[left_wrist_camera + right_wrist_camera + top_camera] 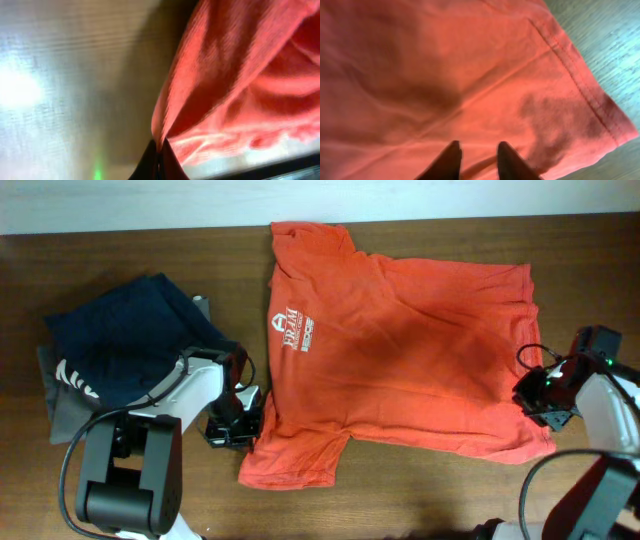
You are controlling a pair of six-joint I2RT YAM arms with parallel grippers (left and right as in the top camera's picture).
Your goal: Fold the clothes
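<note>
The left gripper [159, 159] is closed, its fingertips pinching the edge of the orange-red T-shirt [240, 75] by the near sleeve. The right gripper [479, 161] hovers just above the fabric near the hem corner, jaws narrowly apart with cloth showing between them; no pinch is visible. The T-shirt lies spread flat, logo up, across the table [420, 500]. A navy garment [130, 330] overlaps a grey garment [65, 415] further left, clear of the shirt.

Dark wood-grain bench [420, 490]. Orange-red T-shirt [400, 350] spread flat over the middle and right, sleeves to the left, hem to the right. At the left end, a crumpled navy garment [130, 330] overlaps a grey garment [65, 415] beneath it.
</note>
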